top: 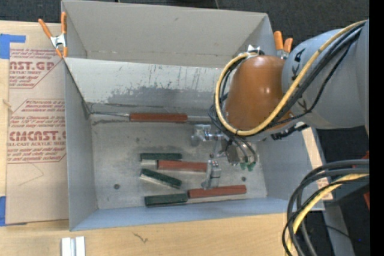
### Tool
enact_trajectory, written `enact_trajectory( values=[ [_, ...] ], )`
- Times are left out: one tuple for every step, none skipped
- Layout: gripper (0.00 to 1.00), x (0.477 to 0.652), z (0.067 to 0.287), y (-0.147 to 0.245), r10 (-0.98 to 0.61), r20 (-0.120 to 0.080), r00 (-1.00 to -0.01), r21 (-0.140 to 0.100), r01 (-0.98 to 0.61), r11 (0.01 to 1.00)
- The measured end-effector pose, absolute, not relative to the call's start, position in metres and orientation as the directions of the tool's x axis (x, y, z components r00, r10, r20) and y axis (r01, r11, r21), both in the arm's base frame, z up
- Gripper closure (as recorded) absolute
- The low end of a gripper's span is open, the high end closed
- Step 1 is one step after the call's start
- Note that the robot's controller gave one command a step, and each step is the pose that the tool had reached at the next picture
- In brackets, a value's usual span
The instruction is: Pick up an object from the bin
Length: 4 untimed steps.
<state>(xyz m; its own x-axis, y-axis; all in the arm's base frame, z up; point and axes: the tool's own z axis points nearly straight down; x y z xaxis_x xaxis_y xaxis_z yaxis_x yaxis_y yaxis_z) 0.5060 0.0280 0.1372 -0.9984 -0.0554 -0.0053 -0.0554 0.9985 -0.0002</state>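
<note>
Hanging low over the right half of the grey metal bin (78,129), the end effector (212,175) comes down from under the arm's orange-brown cover (255,93), which is ringed by yellow and black cables (223,78). Its tip stands just behind the front red-brown bar (217,191), a flat stick lying near the bin's front wall with its length running left to right.

Just behind the front red-brown bar and to its left lies the middle red-brown bar (180,165). The right end of this bar meets the tip of the end effector. The two seem to touch, though the view is too coarse there to be sure. Whether the end effector is released or clenched cannot be told from this angle.

Just beside the front red-brown bar's left end, nearly in line with it, is the near dark green bar (166,200). The tilted dark green bar (161,178) lies behind and to the left of the front red-brown bar. The far dark green bar (161,156) lies further behind on that same side, just beyond the middle red-brown bar.

Well behind the front red-brown bar, along the foot of the bin's sloping back wall, rests a long tool (159,118) with a red-brown handle and a thin metal shaft pointing left.
</note>
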Motion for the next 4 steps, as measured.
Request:
enact_trajectory(
  values=[
    [0.00,0.497,0.113,0.027,-0.054,0.004,-0.999,0.001,-0.054,0.999],
    [0.00,0.485,0.153,0.037,-0.019,-0.003,-1.000,0.001,-0.019,1.000],
    [0.00,0.484,0.100,0.028,0.079,-0.003,-0.997,0.002,0.079,0.997],
    [1.00,0.494,0.071,0.040,-0.023,0.002,-1.000,-0.001,-0.023,1.000]
  ],
)
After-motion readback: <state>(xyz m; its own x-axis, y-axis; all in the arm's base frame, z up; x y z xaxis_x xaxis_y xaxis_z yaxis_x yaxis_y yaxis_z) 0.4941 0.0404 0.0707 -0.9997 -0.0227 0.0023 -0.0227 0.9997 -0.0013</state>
